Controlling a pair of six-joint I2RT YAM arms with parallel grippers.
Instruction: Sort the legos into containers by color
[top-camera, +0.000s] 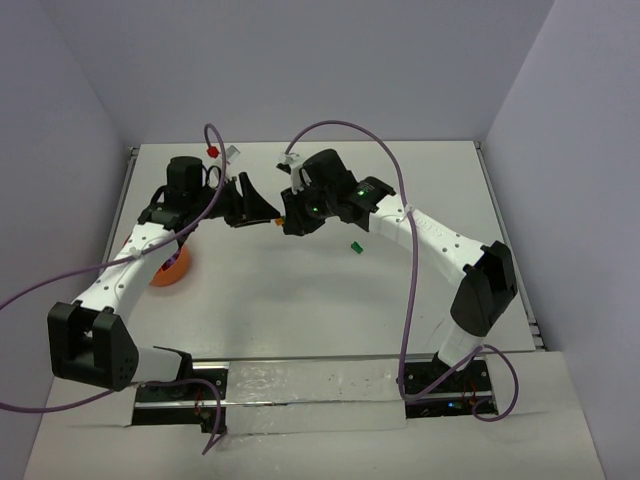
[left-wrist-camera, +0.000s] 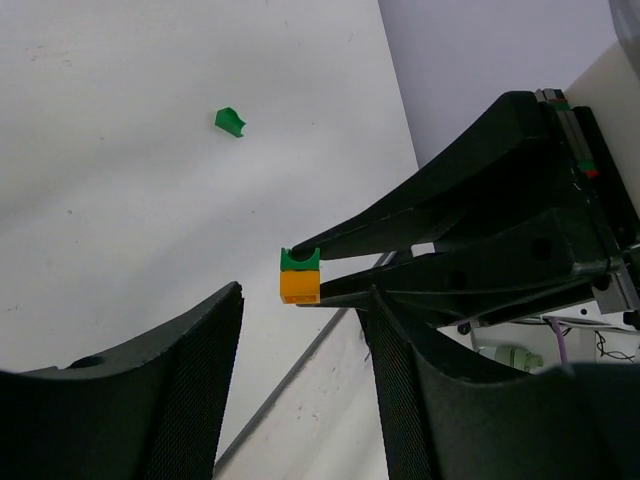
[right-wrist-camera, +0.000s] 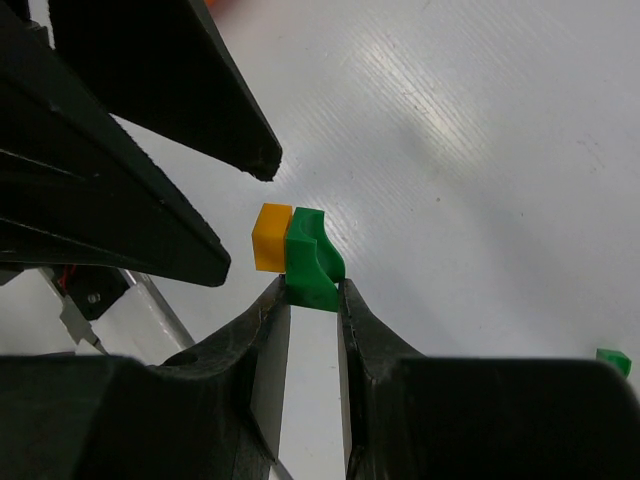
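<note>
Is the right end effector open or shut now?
The right end effector is shut on the green lego: both its fingers press the brick's sides. An orange-yellow lego is joined to it.

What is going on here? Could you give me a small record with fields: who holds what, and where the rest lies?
right gripper: shut on a green brick with an orange brick stuck to its side
left gripper: open, tips close to the orange brick, not touching it
loose green brick: lying on the table, to the right of both grippers
orange bowl: on the table, partly hidden under the left arm
</note>
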